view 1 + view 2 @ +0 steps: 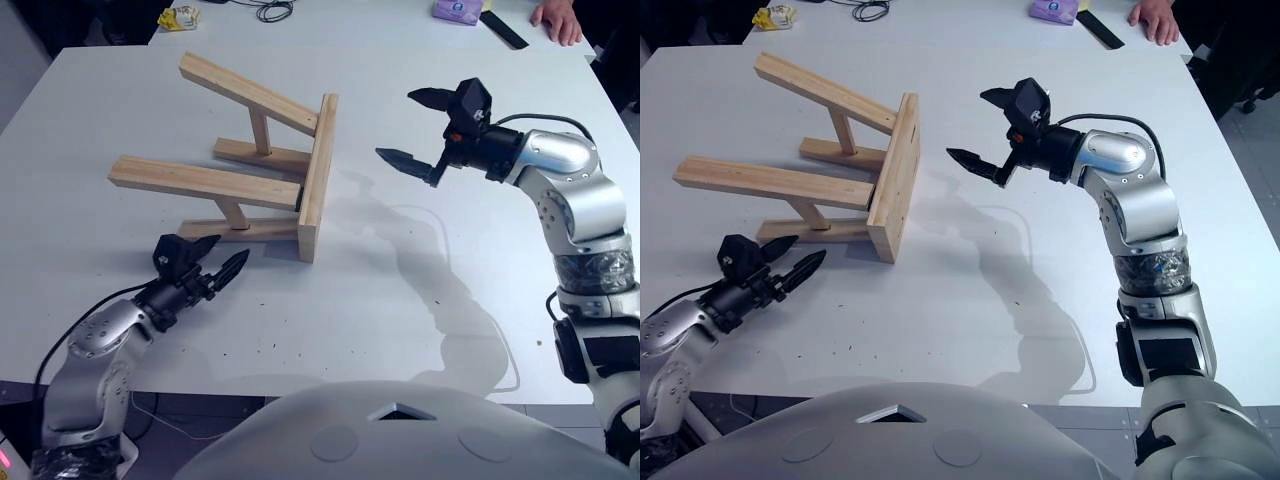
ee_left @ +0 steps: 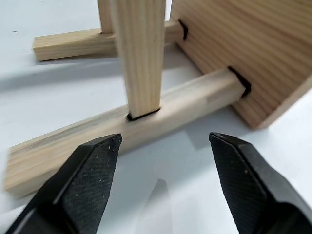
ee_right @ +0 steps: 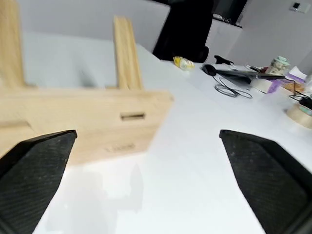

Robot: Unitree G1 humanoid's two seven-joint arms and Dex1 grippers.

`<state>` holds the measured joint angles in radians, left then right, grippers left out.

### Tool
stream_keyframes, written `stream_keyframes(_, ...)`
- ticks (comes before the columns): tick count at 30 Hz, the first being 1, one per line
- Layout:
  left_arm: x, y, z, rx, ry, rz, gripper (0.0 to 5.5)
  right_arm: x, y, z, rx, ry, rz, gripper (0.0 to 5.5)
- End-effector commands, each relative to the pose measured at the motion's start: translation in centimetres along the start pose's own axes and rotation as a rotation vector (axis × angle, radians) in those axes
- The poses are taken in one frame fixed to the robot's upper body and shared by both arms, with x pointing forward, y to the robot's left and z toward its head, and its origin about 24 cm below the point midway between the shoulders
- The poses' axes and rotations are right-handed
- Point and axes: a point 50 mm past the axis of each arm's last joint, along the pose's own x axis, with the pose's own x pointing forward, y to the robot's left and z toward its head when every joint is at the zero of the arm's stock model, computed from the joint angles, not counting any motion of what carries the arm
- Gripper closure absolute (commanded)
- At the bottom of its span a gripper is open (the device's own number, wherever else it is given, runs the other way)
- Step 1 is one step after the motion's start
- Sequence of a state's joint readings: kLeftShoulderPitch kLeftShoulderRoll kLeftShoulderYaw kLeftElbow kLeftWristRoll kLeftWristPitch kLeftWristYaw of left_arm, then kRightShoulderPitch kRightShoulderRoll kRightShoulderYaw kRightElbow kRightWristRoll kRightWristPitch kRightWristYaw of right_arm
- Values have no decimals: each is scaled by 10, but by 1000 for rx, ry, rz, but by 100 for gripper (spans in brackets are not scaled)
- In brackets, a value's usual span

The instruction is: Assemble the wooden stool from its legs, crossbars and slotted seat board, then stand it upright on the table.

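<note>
Stool [image 1: 316, 170] lies sideways on table [image 1: 400, 330]; cables [image 1: 272, 9], purple packet [image 1: 455, 10] beyond.

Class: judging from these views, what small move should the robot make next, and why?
Probably bring the open right gripper onto the seat board at its top edge: the stool lies on its side, legs fitted, neither gripper holding it.

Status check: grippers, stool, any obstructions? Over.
Left gripper open, low by nearest leg. Right gripper open, beside seat board. Stool assembled, lying on its side, not yet upright. Nothing blocking either gripper.
</note>
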<state>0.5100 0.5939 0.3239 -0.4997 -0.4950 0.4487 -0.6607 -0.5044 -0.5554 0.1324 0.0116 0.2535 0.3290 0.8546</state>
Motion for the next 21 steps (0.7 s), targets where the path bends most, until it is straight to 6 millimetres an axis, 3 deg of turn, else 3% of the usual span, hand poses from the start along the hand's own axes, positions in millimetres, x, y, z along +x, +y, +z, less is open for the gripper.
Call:
stream_keyframes(1, 14, -25, 14, -21, -61, -134, 214, 27, -19, 3, -117, 2, -65, 12)
stream_keyframes(3, 27, -31, 10, -41, -59, -117, 214, 46, -28, 6, -140, 7, -88, 12)
stream_keyframes(6, 51, -18, -5, -81, 4, 71, 214, 73, -34, 12, -134, 12, -77, 12)
stream_keyframes(8, 60, -13, -8, -116, 8, 144, 214, 94, -30, 14, -150, 31, -60, 12)
stream_keyframes(12, 64, -27, -11, -146, -10, 112, 214, 128, -13, 22, -189, 56, 3, 12)
stream_keyframes(16, 60, -34, -19, -160, -3, 99, 214, 140, -6, 27, -253, 103, 70, 12)
stream_keyframes(21, 61, -34, -24, -174, -1, 118, 214, 136, -17, 34, -360, 171, 89, 12)
